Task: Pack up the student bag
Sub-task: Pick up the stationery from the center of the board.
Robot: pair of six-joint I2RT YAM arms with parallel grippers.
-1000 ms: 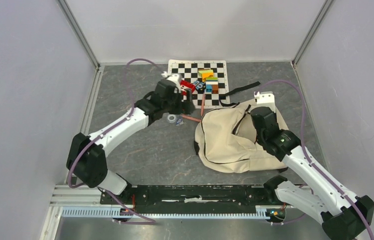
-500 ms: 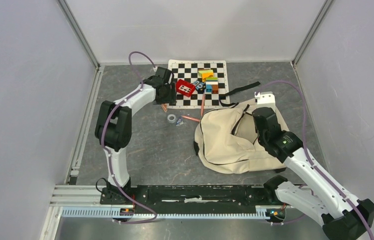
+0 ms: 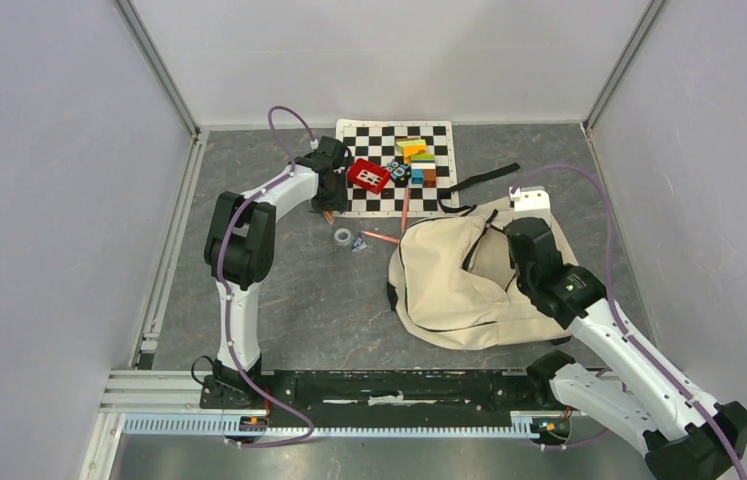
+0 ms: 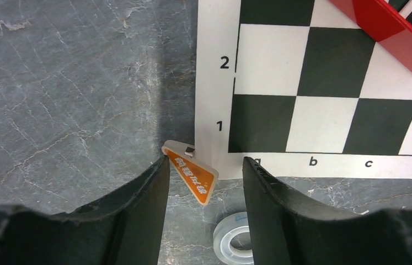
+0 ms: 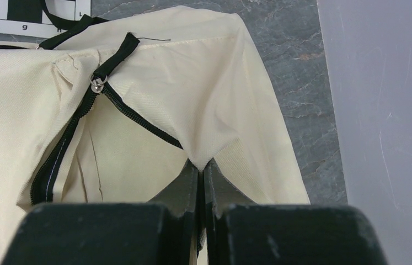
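Cream student bag [image 3: 449, 285] beside the chessboard [image 3: 369, 135], right hand [image 5: 199, 164] pinching its fabric, left hand [image 4: 204, 160] spread astride an orange tag [image 4: 195, 176] at that board's corner; blocks [image 3: 416, 160], pencils [image 3: 381, 238], tape [image 3: 343, 237] unpacked.

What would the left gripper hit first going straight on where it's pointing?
Probably the orange triangular piece lying between the jaws of the left gripper, by the checkered mat; depth is unclear.

Grey marbled tabletop [image 3: 299, 300]; plain pale walls [image 3: 49, 150] around.
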